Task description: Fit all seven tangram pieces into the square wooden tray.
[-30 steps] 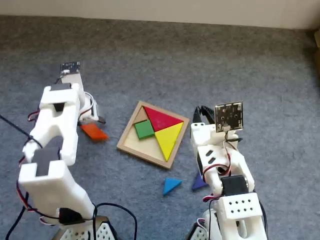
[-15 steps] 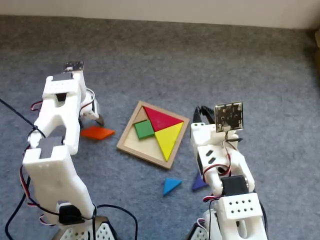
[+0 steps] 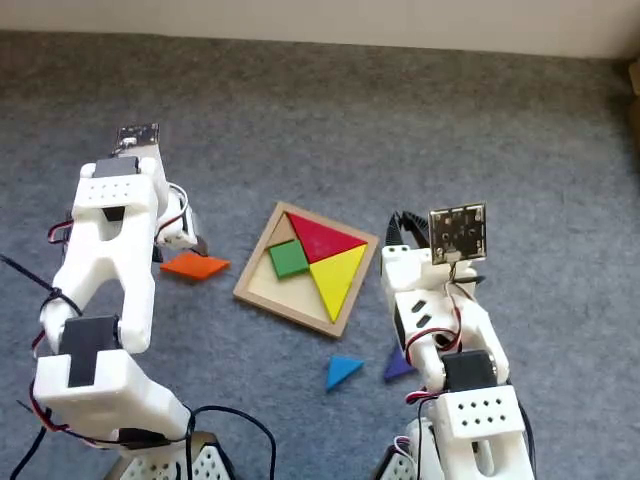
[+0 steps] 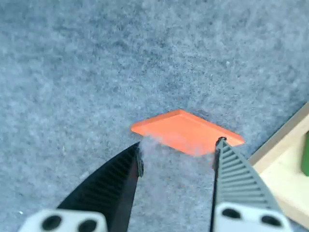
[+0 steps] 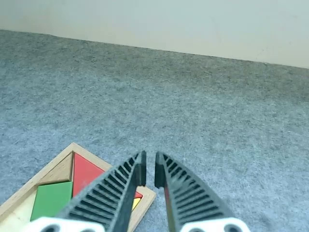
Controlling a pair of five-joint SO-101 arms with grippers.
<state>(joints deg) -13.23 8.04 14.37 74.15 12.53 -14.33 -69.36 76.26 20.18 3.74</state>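
As the left gripper (image 4: 179, 145) gapes, the orange piece (image 4: 186, 129) lies flat; just beyond the tips.

Surface (image 3: 400, 130): grey, short-pile, felt-like carpet covering the whole work area. The texture is even and slightly mottled, and the left wrist view shows fuzzy fibres up close. It lies flat, with no seams or folds visible. Wall (image 3: 350, 20): a plain, pale cream band that meets the far edge of the surface in a straight line, also seen in the right wrist view. Tan sliver (image 3: 636, 100) at the right edge of the high view, cut off by the frame, so I can't tell what it is.
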